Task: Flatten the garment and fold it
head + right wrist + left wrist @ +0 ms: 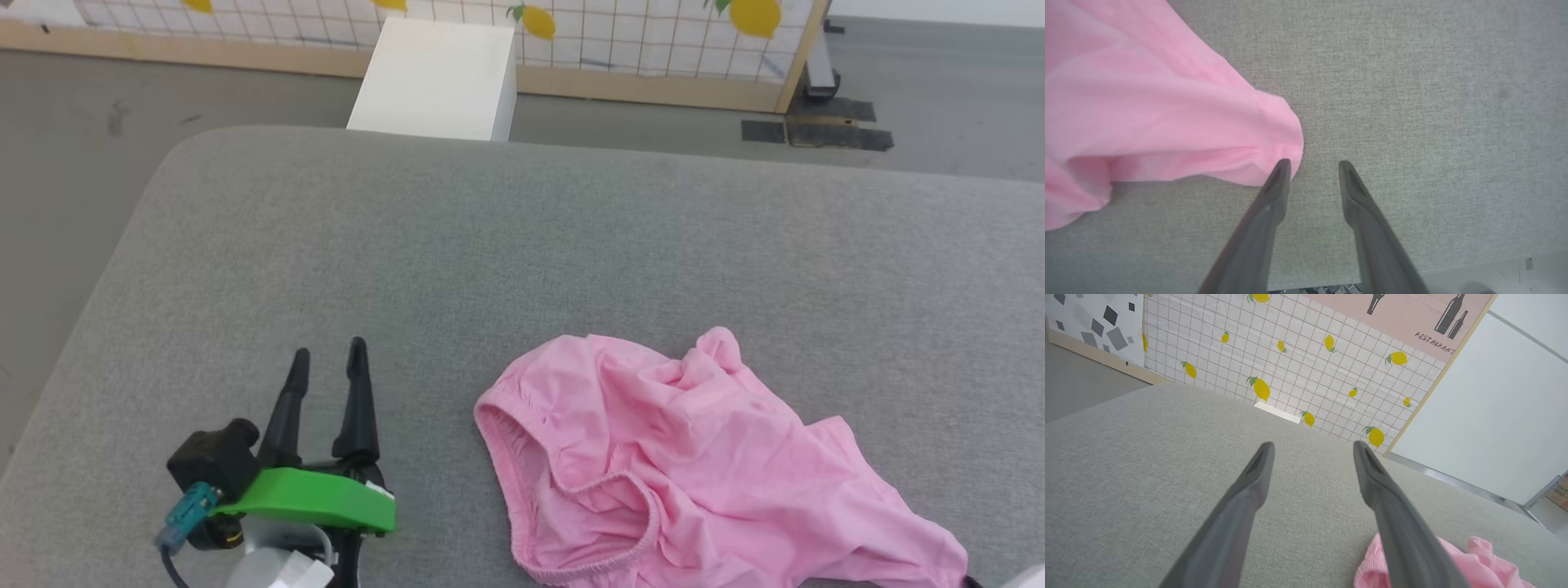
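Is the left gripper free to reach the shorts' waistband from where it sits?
Likely yes: the left gripper stands open, and only bare grey cushion lies between it and the waistband.

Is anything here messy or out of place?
Only the pink garment: it lies crumpled on the grey cushion, wrinkles bunched at its far side and its waistband gaping and curled over instead of flat. Nothing looks spilled or torn.

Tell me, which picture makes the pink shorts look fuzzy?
Right wrist view: the crumpled light pink cotton shorts look soft and fuzzy, close to the camera; head view: their wrinkles and gathered waistband are sharp; left wrist view: the long dark fingers of the left gripper blur toward the bottom edge.
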Robot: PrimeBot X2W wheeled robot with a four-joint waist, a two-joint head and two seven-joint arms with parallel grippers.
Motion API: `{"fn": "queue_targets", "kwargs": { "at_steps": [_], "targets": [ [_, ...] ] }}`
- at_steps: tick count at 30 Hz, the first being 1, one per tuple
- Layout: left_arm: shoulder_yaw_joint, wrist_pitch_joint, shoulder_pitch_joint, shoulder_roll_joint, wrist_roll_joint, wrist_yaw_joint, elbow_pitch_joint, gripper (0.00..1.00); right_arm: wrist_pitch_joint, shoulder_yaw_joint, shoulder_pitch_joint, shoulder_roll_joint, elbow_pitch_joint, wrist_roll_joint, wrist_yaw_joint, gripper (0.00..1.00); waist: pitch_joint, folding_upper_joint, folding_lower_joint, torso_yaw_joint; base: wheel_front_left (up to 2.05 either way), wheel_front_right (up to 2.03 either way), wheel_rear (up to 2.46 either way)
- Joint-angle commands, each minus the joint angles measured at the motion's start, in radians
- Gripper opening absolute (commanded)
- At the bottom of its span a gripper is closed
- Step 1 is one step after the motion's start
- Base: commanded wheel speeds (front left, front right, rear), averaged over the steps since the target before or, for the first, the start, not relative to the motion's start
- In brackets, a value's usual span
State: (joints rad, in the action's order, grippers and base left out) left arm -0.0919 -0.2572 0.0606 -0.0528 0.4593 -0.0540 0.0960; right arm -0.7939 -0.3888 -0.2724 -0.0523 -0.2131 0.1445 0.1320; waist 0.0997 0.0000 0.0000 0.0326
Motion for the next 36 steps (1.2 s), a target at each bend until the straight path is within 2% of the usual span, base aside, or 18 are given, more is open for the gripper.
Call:
{"fn": "queue_targets", "kwargs": {
  "at_steps": [1,8,14,16,23,25,28,34,35,36],
  "targets": [
    [-0.006,-0.005,-0.01,0.003,-0.011,-0.009,0.008,1.0,0.039,-0.004,0.008,0.002,0.013,0.011,-0.001,1.0,-0.013,0.0,0.0,-0.01,0.0,0.0,0.0],
    [-0.091,-0.001,-0.021,0.003,-0.031,-0.033,0.05,1.0,0.323,0.008,0.098,0.002,0.048,-0.003,-0.001,1.0,-0.038,0.0,0.0,-0.007,0.0,0.0,0.0],
    [-0.228,0.168,0.02,0.003,-0.026,-0.044,0.137,1.0,0.436,0.062,0.129,0.002,0.076,-0.007,-0.001,1.0,-0.048,0.0,0.0,0.001,0.0,0.0,0.0],
    [-0.259,0.216,0.052,0.003,-0.025,-0.029,0.154,1.0,0.446,0.078,0.133,0.002,0.085,-0.005,-0.001,1.0,-0.045,0.0,0.0,0.004,0.0,0.0,0.0],
    [-0.307,0.368,0.199,0.003,-0.042,0.101,0.28,1.0,0.448,0.131,0.156,0.002,0.101,0.007,-0.001,1.0,-0.014,0.0,0.0,-0.007,0.0,0.0,0.0],
    [-0.313,0.407,0.237,0.003,-0.03,0.125,0.321,1.0,0.451,0.144,0.166,0.002,0.102,0.012,-0.001,1.0,-0.003,0.0,0.0,-0.016,0.0,0.0,0.0],
    [-0.329,0.49,0.285,0.003,0.001,0.146,0.383,1.0,0.456,0.163,0.179,0.002,0.104,0.016,-0.001,1.0,0.012,0.0,0.0,-0.028,0.0,0.0,0.0],
    [-0.373,0.678,0.338,0.002,0.05,0.139,0.481,1.0,0.51,0.211,0.208,0.002,0.087,0.004,-0.001,1.0,0.04,0.0,0.0,-0.05,0.0,0.0,0.0],
    [-0.38,0.708,0.343,0.001,0.054,0.134,0.49,0.87,0.527,0.22,0.214,0.002,0.08,-0.003,-0.001,1.0,0.044,0.0,0.0,-0.053,0.0,0.0,0.0],
    [-0.385,0.721,0.355,-0.004,0.054,0.124,0.488,0.11,0.556,0.234,0.223,0.002,0.071,-0.012,-0.001,1.0,0.053,0.0,0.0,-0.058,0.0,0.0,0.0]
  ]
}}
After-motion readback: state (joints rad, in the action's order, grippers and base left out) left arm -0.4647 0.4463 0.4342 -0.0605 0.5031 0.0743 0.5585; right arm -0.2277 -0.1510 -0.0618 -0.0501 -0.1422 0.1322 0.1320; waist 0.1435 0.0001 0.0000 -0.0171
